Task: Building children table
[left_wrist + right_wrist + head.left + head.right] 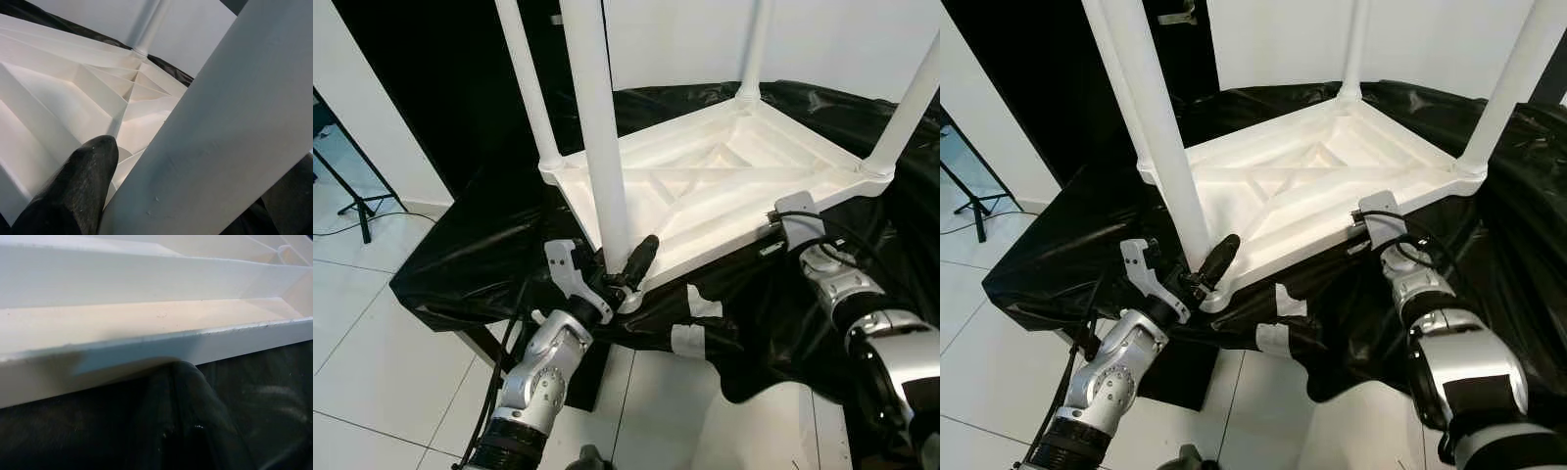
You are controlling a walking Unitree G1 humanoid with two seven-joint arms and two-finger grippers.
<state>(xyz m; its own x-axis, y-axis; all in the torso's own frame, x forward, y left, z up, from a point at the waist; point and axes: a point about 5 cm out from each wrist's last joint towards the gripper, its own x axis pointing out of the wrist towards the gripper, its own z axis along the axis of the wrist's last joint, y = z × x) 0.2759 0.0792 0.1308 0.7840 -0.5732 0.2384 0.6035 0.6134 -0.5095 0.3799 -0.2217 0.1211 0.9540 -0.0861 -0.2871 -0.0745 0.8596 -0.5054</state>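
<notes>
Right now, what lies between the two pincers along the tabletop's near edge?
Between the left pincer and right pincer, the left eye view shows the tabletop rim above black sheet with white tape.

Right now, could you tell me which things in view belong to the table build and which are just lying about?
Belonging to the job:
- white tabletop, upside down on the black sheet
- near leg, left gripper at its base
- three other legs, standing upright
- right gripper at the tabletop's near edge

Just lying about:
- black sheet
- tripod stand on the floor
</notes>
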